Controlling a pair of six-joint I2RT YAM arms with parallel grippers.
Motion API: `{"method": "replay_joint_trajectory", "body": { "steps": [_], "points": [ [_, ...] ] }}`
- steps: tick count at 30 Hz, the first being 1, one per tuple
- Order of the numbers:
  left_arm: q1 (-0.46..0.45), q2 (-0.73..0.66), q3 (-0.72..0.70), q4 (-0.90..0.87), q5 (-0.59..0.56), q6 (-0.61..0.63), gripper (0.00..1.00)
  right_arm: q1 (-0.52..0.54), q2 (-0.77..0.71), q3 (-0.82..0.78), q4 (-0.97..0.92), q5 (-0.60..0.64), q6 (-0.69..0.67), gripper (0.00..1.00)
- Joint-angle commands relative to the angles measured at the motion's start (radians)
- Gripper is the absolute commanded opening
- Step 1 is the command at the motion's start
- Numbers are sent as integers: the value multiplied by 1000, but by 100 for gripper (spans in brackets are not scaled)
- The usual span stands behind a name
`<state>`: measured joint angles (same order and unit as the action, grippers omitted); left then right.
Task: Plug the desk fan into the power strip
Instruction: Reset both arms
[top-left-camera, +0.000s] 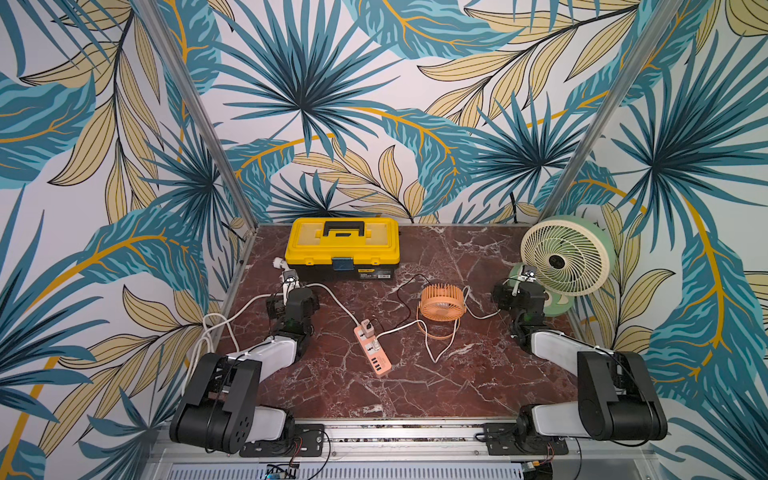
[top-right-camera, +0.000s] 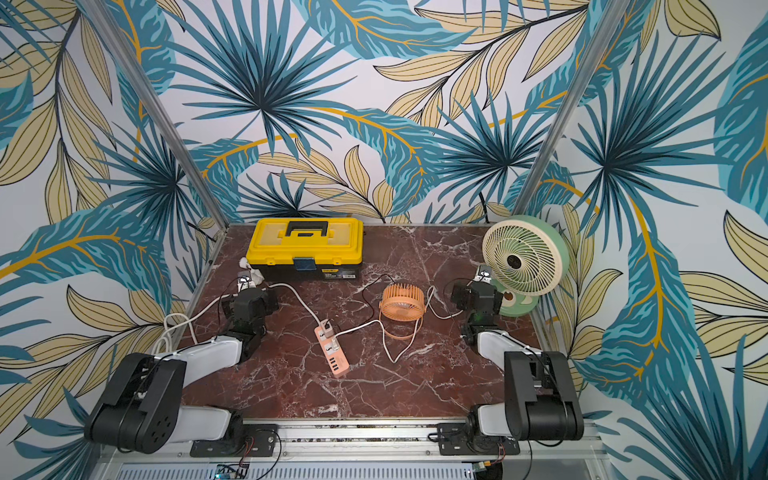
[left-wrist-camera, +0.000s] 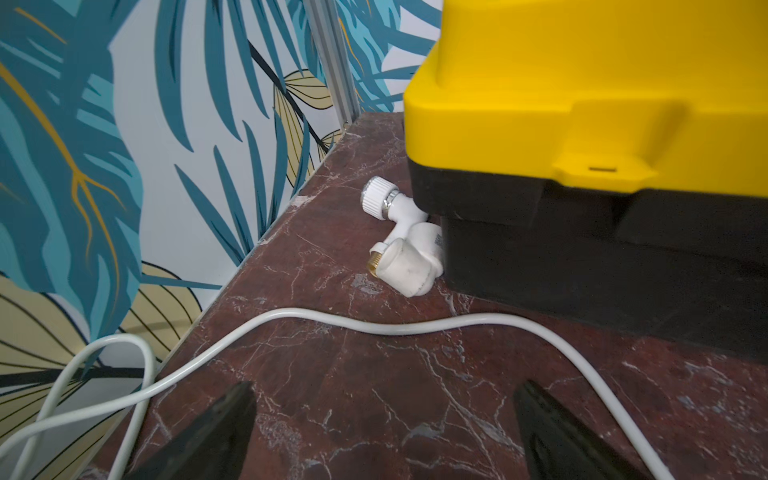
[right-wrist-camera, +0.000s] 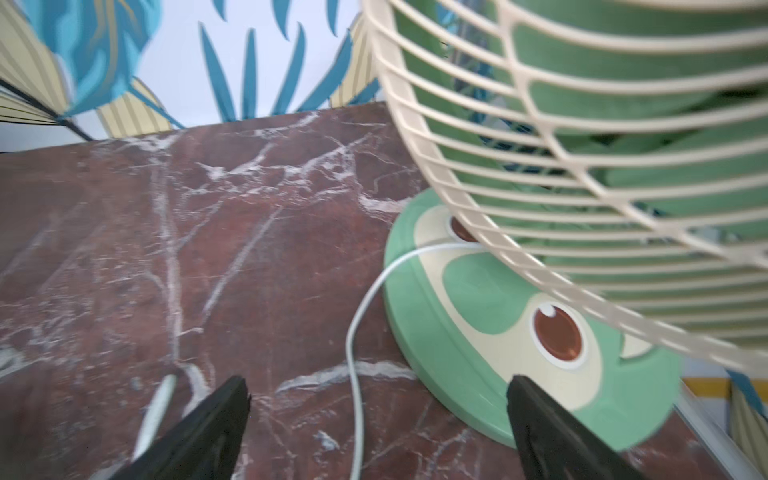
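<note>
- Apparently the plugging itself is done, as far as I can judge. In both top views the power strip (top-left-camera: 374, 353) lies in the middle of the counter (top-left-camera: 415, 390), well apart from the left arm (top-left-camera: 270, 349) and the right arm (top-left-camera: 557, 345). Something sits in each of its two sockets.
- In a top view, the farther socket carries a pink adapter (top-right-camera: 325, 326), which I take to serve the small orange fan (top-right-camera: 402, 303). The nearer socket holds a white plug (top-right-camera: 335, 344). Its white lead (top-right-camera: 356, 328) curls past the orange fan toward the green desk fan (top-right-camera: 525, 255) in the far right corner. From this height I cannot confirm that the plug is pushed fully home.
- Left wrist view: the left pincer (left-wrist-camera: 384, 386) stands wide and empty above the counter. It faces the strip's thick white cord (left-wrist-camera: 374, 326), a white pipe fitting (left-wrist-camera: 405, 245) and the yellow toolbox (left-wrist-camera: 582, 104). No socket or plug shows here.
- Right wrist view, somewhat blurred: the right pincer (right-wrist-camera: 378, 380) is likewise wide and empty, just beside the desk fan's base (right-wrist-camera: 478, 291). The white lead comes off that base and crosses the counter between the fingers, and nothing is gripped.
- What I think is left is only a check that the plug is seated. If it proves loose, one firm push into the nearer socket remains.
</note>
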<state>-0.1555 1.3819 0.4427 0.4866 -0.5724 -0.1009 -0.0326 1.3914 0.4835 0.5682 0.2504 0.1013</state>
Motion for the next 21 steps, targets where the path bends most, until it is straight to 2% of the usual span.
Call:
{"method": "replay_joint_trajectory", "body": {
  "steps": [1, 4, 5, 7, 9, 12, 18, 20, 21],
  "points": [
    [6, 10, 14, 118, 9, 62, 100, 16, -78, -114, 152, -74, -32, 99],
    [8, 93, -99, 462, -6, 103, 100, 40, -155, -192, 212, 6, -4, 100],
    [6, 96, -77, 439, -1, 107, 100, 50, -176, -192, 178, 21, 0, 100],
    [14, 61, -15, 239, 31, 72, 100, 72, -198, -185, 119, 52, 2, 100],
    [23, 85, -17, 277, 38, 84, 100, 94, -228, -198, 95, 63, -7, 99],
    [23, 83, 7, 223, 43, 81, 100, 105, -236, -209, 104, 79, -12, 100],
    [23, 89, 27, 189, 54, 80, 100, 103, -74, -168, 272, 71, -79, 100],
    [24, 93, 11, 211, 115, 105, 100, 91, 85, -182, 442, -21, -92, 99],
    [23, 95, -10, 255, 163, 125, 100, 106, 164, -186, 592, -25, -120, 99]
  ]
}}
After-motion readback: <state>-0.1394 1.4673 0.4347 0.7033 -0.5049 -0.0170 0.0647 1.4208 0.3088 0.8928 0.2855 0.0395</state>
